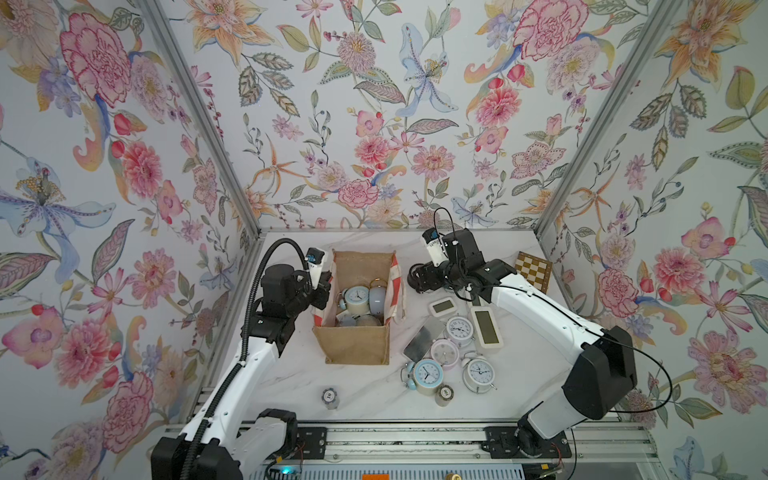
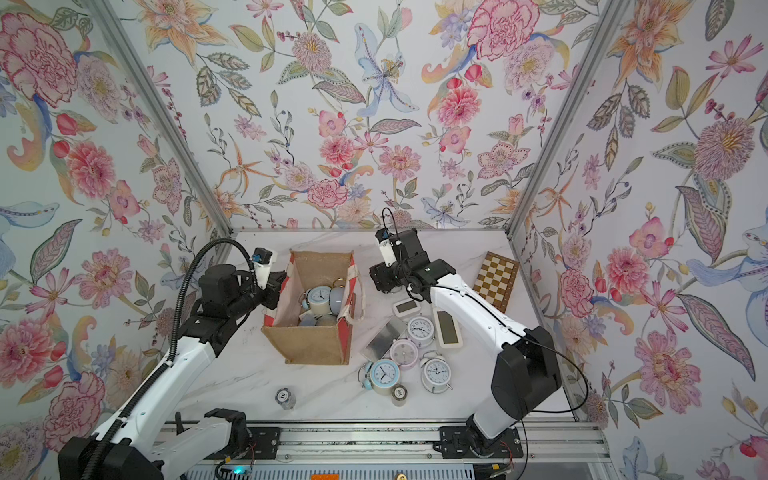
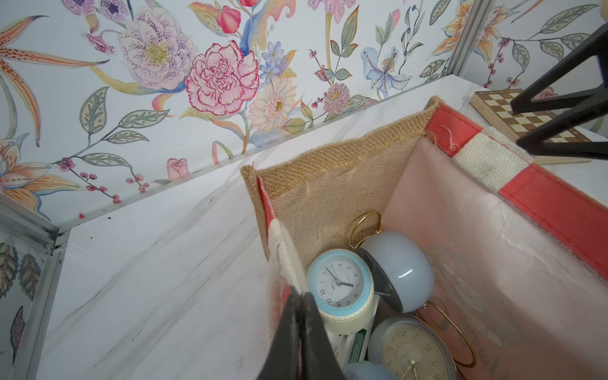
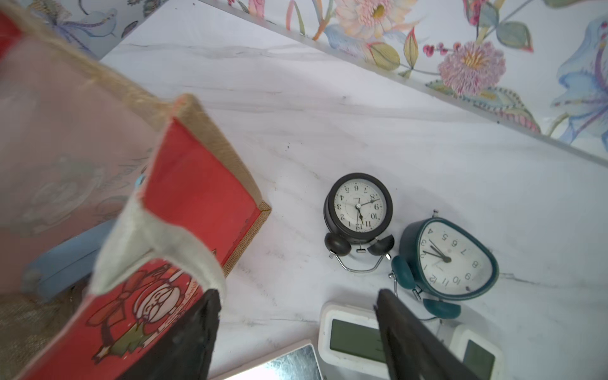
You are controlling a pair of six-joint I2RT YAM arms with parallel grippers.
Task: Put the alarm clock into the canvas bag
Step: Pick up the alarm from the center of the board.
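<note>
The canvas bag [image 1: 353, 345] [image 2: 309, 345] stands upright and open at mid-table, tan with red-and-white sides. Several alarm clocks lie inside it, a blue-rimmed one [image 1: 356, 297] [image 3: 339, 283] on top. My left gripper [image 1: 322, 286] [image 3: 301, 294] is shut on the bag's left side rim by the white strap. My right gripper [image 1: 415, 282] [image 4: 296, 296] hovers open just right of the bag [image 4: 197, 184], nothing between its fingers. Past it on the table lie a black twin-bell alarm clock [image 4: 358, 207] and a teal one [image 4: 450, 260]; the arm largely hides both in the top views.
Right of the bag lies a cluster: several round clocks [image 1: 459, 330], three white digital clocks [image 1: 486, 326], a shiny metal plate [image 1: 424, 338]. A chessboard [image 1: 534, 270] lies at the back right. Two small cylinders [image 1: 330, 397] [image 1: 444, 392] stand near the front edge.
</note>
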